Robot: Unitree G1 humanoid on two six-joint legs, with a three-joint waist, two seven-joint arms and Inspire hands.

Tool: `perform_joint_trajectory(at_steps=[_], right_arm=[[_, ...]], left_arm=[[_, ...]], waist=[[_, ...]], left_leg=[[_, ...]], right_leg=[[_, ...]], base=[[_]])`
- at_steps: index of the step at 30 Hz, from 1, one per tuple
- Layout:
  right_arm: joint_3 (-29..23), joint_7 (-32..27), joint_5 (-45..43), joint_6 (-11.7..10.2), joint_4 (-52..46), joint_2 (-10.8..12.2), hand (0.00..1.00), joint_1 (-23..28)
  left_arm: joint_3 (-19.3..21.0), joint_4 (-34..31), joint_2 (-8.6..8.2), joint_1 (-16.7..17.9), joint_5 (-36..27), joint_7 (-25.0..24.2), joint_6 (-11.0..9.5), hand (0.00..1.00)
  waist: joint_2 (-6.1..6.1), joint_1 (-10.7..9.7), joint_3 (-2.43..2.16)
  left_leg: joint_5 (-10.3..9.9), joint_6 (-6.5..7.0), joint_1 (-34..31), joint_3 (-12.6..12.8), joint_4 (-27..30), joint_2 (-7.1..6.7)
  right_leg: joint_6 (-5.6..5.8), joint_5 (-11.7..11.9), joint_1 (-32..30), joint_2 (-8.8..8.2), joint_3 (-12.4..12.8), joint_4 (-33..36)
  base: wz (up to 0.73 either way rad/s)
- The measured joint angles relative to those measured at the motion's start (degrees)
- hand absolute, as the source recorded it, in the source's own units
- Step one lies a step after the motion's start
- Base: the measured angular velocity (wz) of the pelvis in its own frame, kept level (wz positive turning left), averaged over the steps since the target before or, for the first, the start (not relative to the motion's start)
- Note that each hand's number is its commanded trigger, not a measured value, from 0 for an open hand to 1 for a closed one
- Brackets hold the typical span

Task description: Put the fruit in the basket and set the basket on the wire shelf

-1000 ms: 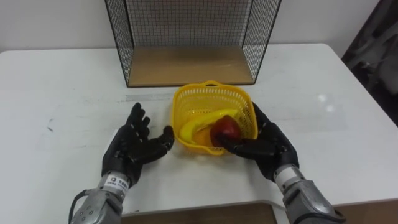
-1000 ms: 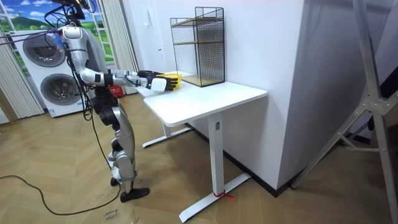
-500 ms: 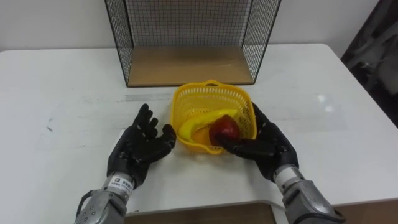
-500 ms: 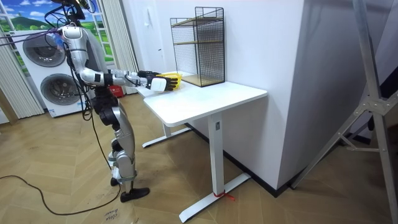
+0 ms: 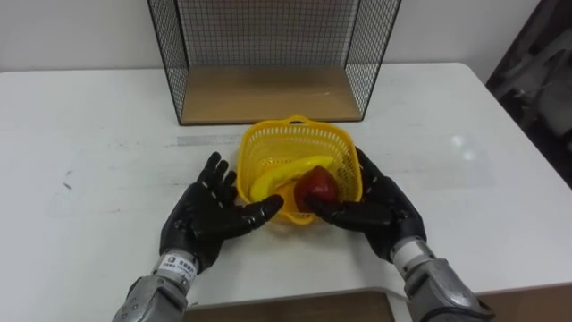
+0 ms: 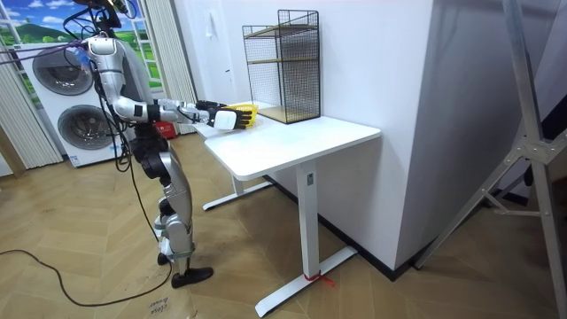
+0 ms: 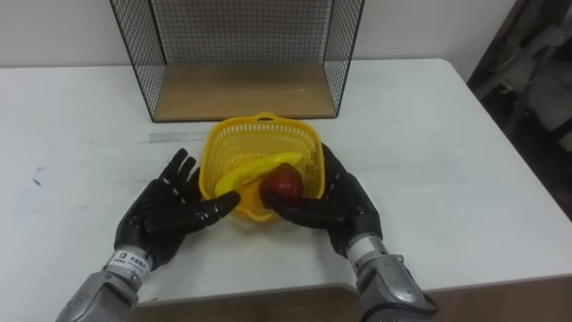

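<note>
The yellow plastic basket [image 5: 253, 143] stands on the white table [image 5: 107, 125], just in front of the open side of the black wire shelf [image 5: 268, 94], apart from its wooden base. Inside the basket lie a banana [image 5: 277, 176], stretched slantwise across the middle, and a red apple [image 5: 317, 186] at the near right corner, touching the banana's end.

The left robot hand [image 5: 210, 224] comes in from the lower left with its palm turned up and inward. Its fingers are spread and straight, and its thumb reaches to the basket's near left wall and touches it. The right robot hand [image 5: 380, 210] lies against the basket's right wall, fingers straight and pointing away from the robot along that wall. Its thumb stretches across the near side, just below the apple. Neither hand curls round the rim; the two flank the basket from both sides with flat, extended fingers.

In the room view the robot stands upright at the table's end on that view's left, with both arms held out level over the tabletop toward the basket [image 6: 246, 111].
</note>
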Motion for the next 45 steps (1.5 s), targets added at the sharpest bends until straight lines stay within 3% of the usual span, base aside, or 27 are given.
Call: perform_joint_trajectory(at_steps=[20, 25, 33, 45], right_arm=[[-0.02, 0.71, -0.48, 0.00, -0.02, -0.22, 0.00, 0.00], [0.32, 0.72, -0.51, -0.01, -0.01, -0.22, 0.00, 0.00], [2.10, 1.60, -3.44, -0.66, -0.02, 0.04, 0.00, -0.02], [2.35, 1.56, -5.83, -0.66, -0.09, -0.12, 0.00, -2.87]], left_arm=[[0.00, 0.02, 0.18, 0.03, 0.46, -0.05, 0.12, 0.00], [-0.02, 0.01, 0.16, 0.01, 2.63, -0.44, 0.28, 0.00], [-1.19, -0.19, -0.36, -1.28, 12.79, -0.45, 0.28, 0.00], [-1.29, -0.24, -0.27, -2.30, 15.89, 0.03, 0.27, 0.00]], waist=[[0.35, 0.09, -0.02], [0.36, 0.00, -0.08], [0.25, 0.04, -0.18], [0.49, 0.25, 0.18]], left_leg=[[0.00, 0.00, -0.03, 0.03, 0.00, 0.00], [0.00, 0.00, 0.04, 0.02, 0.01, 0.01], [0.00, 0.00, 0.02, -0.03, 0.13, 0.01], [0.00, 0.00, -0.03, 0.03, 0.03, 0.01]], right_leg=[[0.00, 0.00, -0.03, 0.02, 0.00, -0.02], [0.00, 0.00, 0.00, 0.03, -0.05, 0.00], [-0.02, 0.01, 0.09, 0.06, -0.18, 0.03], [-0.02, 0.01, 0.03, 0.07, -0.13, -0.10]], base=[[0.00], [0.00], [0.00], [0.00]])
